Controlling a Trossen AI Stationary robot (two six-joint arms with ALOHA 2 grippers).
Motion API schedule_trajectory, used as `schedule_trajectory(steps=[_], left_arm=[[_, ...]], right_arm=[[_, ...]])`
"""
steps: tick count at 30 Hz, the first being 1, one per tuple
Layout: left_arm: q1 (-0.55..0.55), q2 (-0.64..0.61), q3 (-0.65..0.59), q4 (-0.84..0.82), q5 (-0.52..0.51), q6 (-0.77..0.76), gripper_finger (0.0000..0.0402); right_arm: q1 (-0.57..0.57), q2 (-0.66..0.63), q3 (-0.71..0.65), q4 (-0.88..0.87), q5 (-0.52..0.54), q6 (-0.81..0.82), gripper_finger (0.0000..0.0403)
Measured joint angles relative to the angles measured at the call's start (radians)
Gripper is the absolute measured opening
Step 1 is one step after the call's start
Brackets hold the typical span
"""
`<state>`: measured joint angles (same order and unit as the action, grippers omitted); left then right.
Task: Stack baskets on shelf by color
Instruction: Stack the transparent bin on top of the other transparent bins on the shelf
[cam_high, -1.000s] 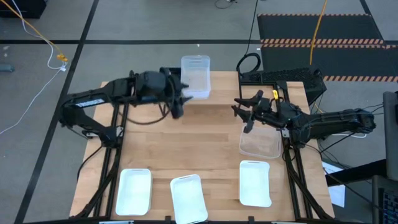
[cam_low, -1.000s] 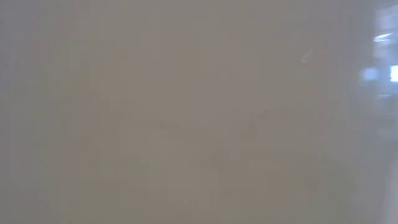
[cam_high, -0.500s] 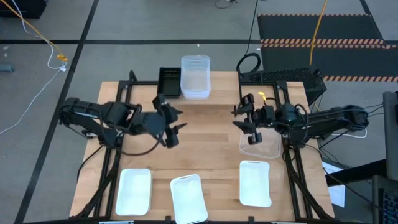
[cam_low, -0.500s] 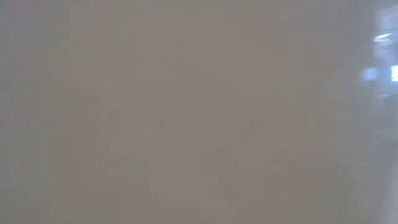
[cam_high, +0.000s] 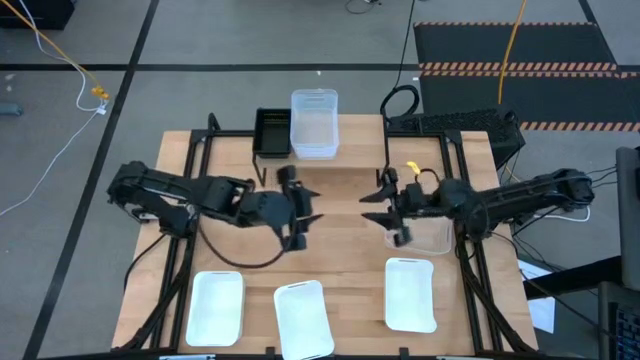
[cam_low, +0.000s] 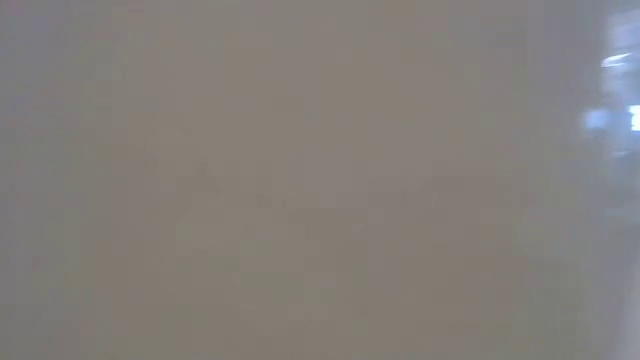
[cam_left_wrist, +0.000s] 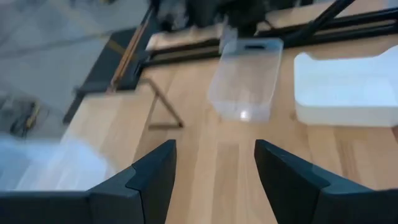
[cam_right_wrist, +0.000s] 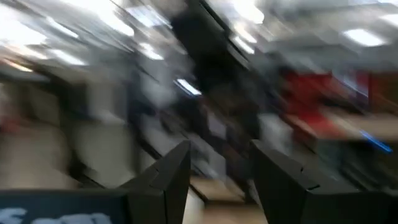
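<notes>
Fingers of the left gripper (cam_high: 300, 214) and right gripper (cam_high: 385, 210) are spread, empty, facing each other mid-table. One clear basket (cam_high: 428, 236) lies right of the right gripper; three white baskets (cam_high: 304, 318) line the near edge; black basket (cam_high: 272, 131) and clear stack (cam_high: 314, 123) occupy the far shelf (cam_high: 345, 155).

The left gripper (cam_high: 300, 215) hangs over the table's middle, fingers apart. The right gripper (cam_high: 385, 210) faces it, also open.

The high view looks straight down on the whole table (cam_high: 340, 270). The low view is blank grey. The left wrist view, well above the tabletop, shares the clear basket (cam_left_wrist: 245, 78) (cam_high: 430, 238).
</notes>
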<state>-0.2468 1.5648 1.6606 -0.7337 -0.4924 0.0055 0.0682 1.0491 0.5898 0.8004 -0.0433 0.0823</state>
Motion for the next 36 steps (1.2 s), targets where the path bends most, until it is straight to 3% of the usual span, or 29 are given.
schedule_trajectory(steps=[4, 7, 15, 19, 24, 36], left_arm=[[0.043, 0.066, 0.001, 0.099, 0.083, 0.118, 0.0218], [0.088, 0.115, 0.000, 0.180, 0.202, 0.193, 0.0218], [0.208, 0.244, 0.001, 0.449, 0.514, 0.263, 0.0218], [0.237, 0.336, 0.001, 0.551, 0.588, 0.263, 0.0218], [0.246, 0.462, 0.001, 0.552, 0.604, 0.343, 0.0218], [0.218, 0.617, 0.001, 0.735, 0.607, 0.977, 0.0218]], right_arm=[[0.051, -0.109, 0.000, -0.404, 0.435, 0.011, 0.0155], [0.117, -0.201, 0.000, -0.647, 0.677, 0.103, 0.0155], [0.341, -0.358, 0.000, -1.138, 0.990, 0.474, 0.0155], [0.427, -0.367, -0.001, -1.290, 1.075, 0.637, 0.0155], [0.492, -0.367, -0.001, -1.360, 1.118, 0.735, 0.0155], [0.544, -0.368, -0.001, -1.334, 1.118, 0.741, 0.0155]])
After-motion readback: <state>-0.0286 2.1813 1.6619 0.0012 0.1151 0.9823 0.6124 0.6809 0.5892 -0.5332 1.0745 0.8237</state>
